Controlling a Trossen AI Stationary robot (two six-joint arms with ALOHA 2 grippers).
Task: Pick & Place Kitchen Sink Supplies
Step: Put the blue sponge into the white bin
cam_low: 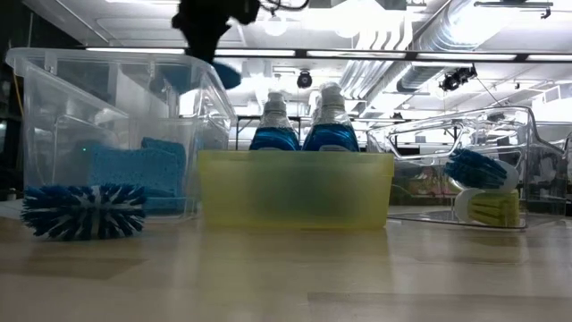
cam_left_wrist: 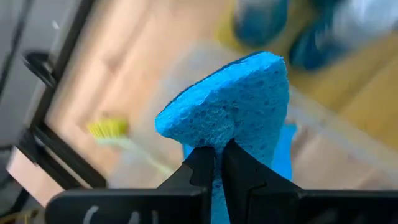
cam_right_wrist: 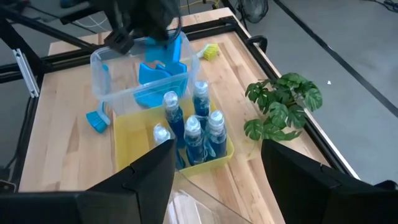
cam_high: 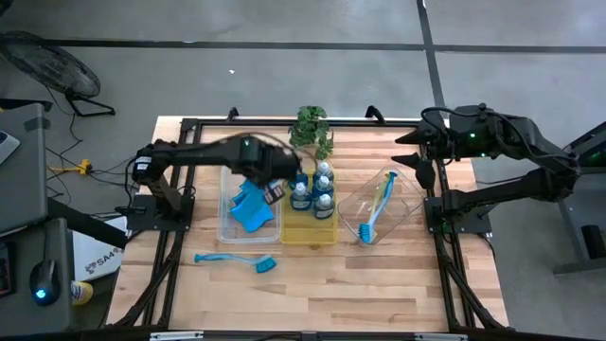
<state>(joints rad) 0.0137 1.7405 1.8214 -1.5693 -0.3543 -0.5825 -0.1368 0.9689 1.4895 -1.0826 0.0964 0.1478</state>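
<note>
We find three trays side by side on the wooden table point(cam_high: 379, 284). The clear tray point(cam_high: 225, 223) on the left holds wavy blue sponges point(cam_high: 249, 210). The yellow tray point(cam_high: 308, 230) in the middle holds five soap bottles point(cam_high: 323, 186) with blue liquid and pale caps, grouped at its far end near the potted plant point(cam_high: 313, 128); its near half is bare. The clear tray on the right point(cam_high: 379, 204) sits at an angle and holds one yellow-green dish brush point(cam_high: 377, 210) and one blue one.

We record the left gripper point(cam_left_wrist: 219, 163) above the clear tray on the left, its fingers clamped on a blue sponge point(cam_left_wrist: 235, 102) that stands up from between them, clear of the tray floor. The right gripper point(cam_right_wrist: 217, 168) waits high at the table's far right corner with its fingers apart and nothing between them.

A blue dish brush point(cam_high: 239, 259) lies flat on the wood just in front of the left tray, apart from it, bristle head toward the yellow tray. The left and middle trays stand almost touching; a gap separates the middle and right trays. The whole front strip of the table is open wood.

A black frame point(cam_high: 180, 123) borders the table. Beyond it we note grey floor, a fan point(cam_high: 52, 62) at far left, and ceiling ducts and lights in the low view.
</note>
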